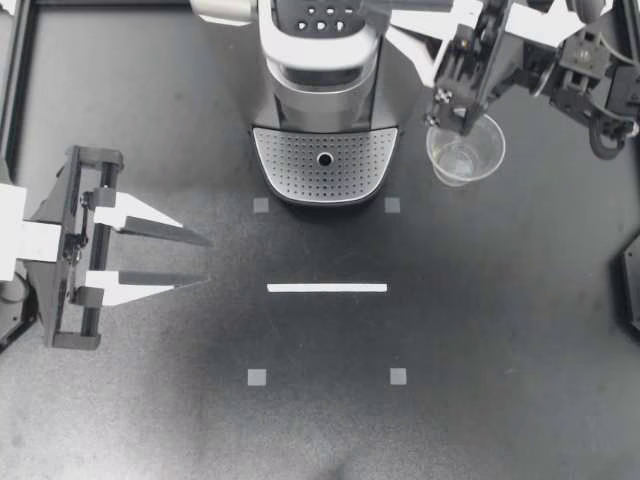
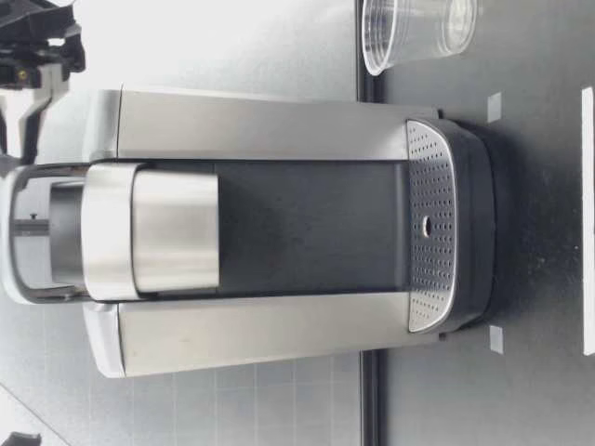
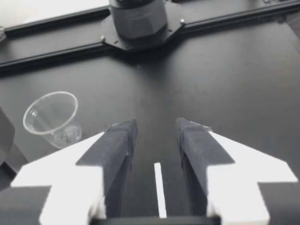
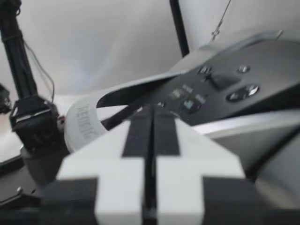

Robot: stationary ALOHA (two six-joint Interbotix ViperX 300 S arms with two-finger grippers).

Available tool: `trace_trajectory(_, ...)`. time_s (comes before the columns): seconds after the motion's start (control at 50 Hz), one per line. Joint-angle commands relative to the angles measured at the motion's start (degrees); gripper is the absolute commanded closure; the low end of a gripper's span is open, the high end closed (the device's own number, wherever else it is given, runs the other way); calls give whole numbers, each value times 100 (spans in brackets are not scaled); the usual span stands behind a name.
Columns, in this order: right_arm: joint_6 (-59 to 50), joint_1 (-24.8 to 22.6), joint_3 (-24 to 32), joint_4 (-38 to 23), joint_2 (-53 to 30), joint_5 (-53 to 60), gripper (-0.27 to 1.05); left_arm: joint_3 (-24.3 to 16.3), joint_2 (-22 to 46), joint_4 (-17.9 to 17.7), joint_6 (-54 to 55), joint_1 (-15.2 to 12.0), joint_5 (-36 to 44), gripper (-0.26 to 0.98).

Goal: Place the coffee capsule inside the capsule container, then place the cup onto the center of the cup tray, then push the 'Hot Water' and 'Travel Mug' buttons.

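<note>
grey tape squares [image 1: 257,378] mark the dark bench [image 1: 500,330]: two on the near side, at about 7 and 5 o'clock of its centre, and two farther off, just before the machine. white tape strip [image 1: 327,288] lies crosswise between the two pairs.

at 9 o'clock of the bench my left gripper [image 1: 207,261] reaches in, its jaws partly open and holding nothing, tips pointing toward 3 o'clock. in the left wrist view the strip runs on the bench between the fingers [image 3: 117,145], and the cup stands well ahead of them, off toward 10 o'clock.

farther on, the perforated cup tray [image 1: 290,160] juts out from the foot of the coffee machine [image 1: 320,80] at 12 o'clock. the clear plastic cup [image 1: 465,150] stands upright on the bench at 3 o'clock of the tray, just beside the machine's base and not on the tray; the low view shows its mouth facing up.

farthest, at about 1 o'clock, my right arm comes in above the cup. my right gripper [image 1: 400,35] has its jaws pressed together with nothing between them, tips over the machine's top and aimed at the button panel [image 4: 211,89]. i cannot tell whether they touch it.
</note>
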State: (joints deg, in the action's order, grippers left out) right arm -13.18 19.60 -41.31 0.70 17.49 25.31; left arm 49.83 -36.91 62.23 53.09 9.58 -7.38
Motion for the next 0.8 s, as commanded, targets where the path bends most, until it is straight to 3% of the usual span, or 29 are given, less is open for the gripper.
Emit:
trace_trajectory(0.0, -79, -79, -18, 9, 62, -26, 71, -88, -35, -9, 0, 0, 26, 38)
trace_trajectory(0.22, -387, -97, -343, 9, 193, -26, 71, -79, -26, -26, 9, 0, 44, 38)
trace_trajectory(0.4, -782, -88, -677, 62, 809, -255, 71, -70, -9, -35, 9, 0, 53, 38)
trace_trajectory(0.58, -1336, 0, -1230, 299, 1468, -1811, 71, -62, 9, -44, 9, 0, 53, 38)
trace_trajectory(0.78, -1969, 404, -1723, 325, 1942, -3357, 71, -44, 44, -44, 9, 0, 53, 38)
